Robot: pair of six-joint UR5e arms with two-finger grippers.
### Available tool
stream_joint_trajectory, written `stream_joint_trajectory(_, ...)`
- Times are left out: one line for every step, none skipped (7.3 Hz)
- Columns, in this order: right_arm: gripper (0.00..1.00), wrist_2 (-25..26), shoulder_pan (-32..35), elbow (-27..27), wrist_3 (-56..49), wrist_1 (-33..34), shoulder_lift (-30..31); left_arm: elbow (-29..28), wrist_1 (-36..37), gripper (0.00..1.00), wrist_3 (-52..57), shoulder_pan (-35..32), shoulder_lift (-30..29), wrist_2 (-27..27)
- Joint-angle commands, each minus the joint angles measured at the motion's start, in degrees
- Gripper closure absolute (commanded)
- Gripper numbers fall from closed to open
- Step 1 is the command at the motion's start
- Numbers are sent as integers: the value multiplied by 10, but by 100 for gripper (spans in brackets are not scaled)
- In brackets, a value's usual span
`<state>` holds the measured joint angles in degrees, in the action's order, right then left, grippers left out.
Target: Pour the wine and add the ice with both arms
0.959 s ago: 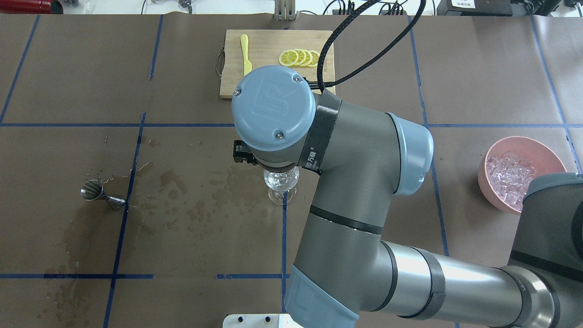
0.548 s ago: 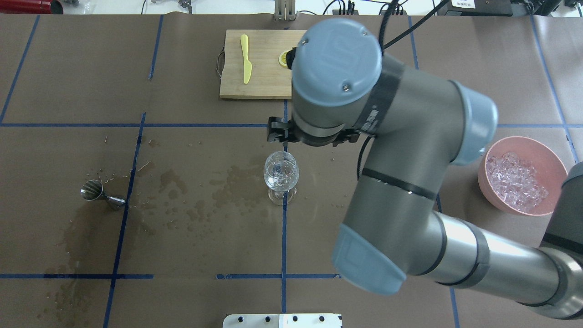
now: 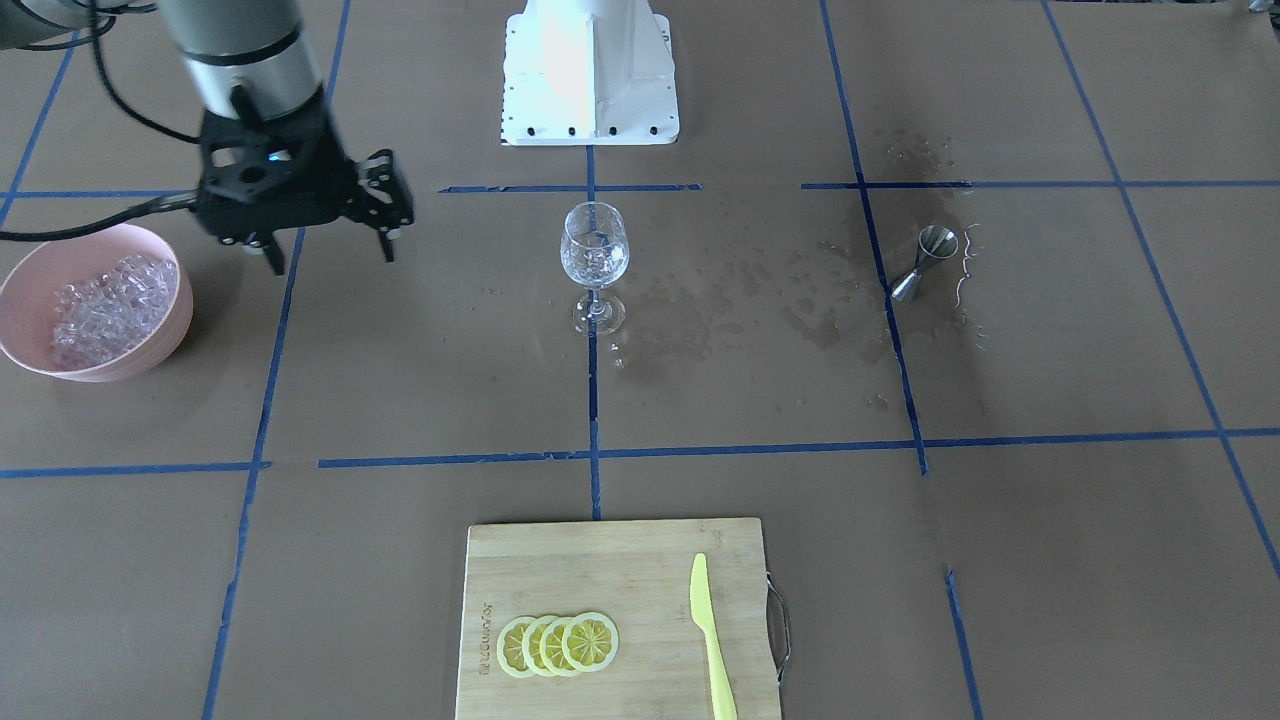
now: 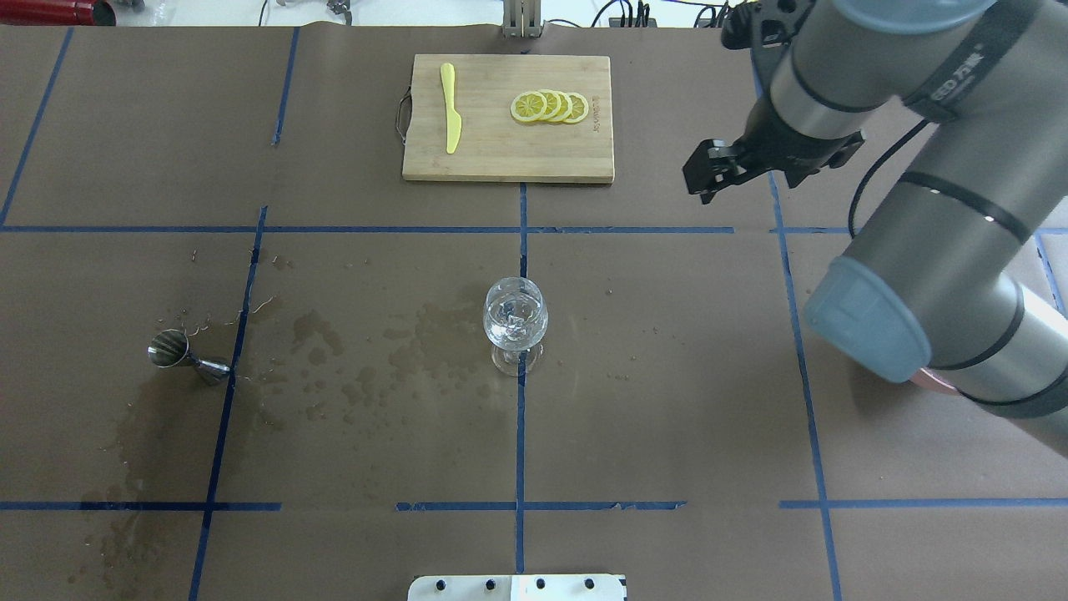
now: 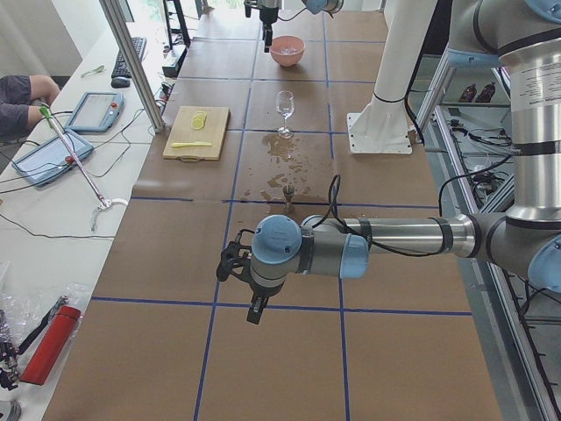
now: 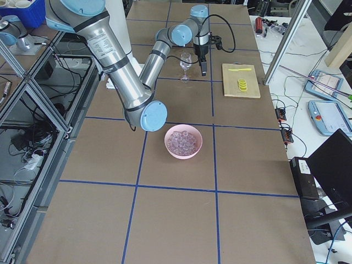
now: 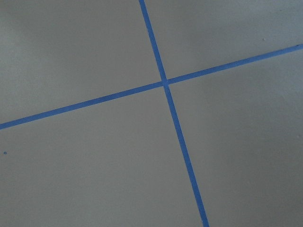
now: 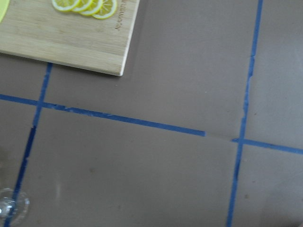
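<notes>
Two spots hold the ice (image 3: 105, 305). Nearest the front camera, cubes are heaped in the pink bowl (image 3: 35, 275), at nine o'clock of the wine glass (image 3: 594, 258), which holds a few itself. Farther, at ten o'clock, the right gripper (image 3: 330, 258) hangs wide open and empty. Whether the left gripper (image 5: 238, 294) is open cannot be told.

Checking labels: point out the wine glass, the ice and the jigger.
wine glass (image 4: 516, 321), overhead exterior view, on its bowl.
ice (image 3: 110, 305), exterior front-facing view, middle of the heap.
jigger (image 4: 169, 348), overhead exterior view, on its wider cup.
</notes>
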<state>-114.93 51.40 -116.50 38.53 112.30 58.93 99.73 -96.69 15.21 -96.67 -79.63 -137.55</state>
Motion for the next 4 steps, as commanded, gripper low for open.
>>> stream_joint_trajectory(0, -79, 124, 40, -179, -99, 130, 0, 1, 0, 0, 0, 4, 0)
stream_joint_trajectory(0, -94, 175, 82, -261, -109, 155, -4, 4, 0, 0, 0, 4, -1)
stream_joint_trajectory(0, -101, 225, 129, -332, -110, 184, -5, 8, 0, -2, 0, 17, -4)
stream_joint_trajectory(0, -104, 276, 173, -404, -110, 196, -4, 25, 0, -5, 0, 19, -4)
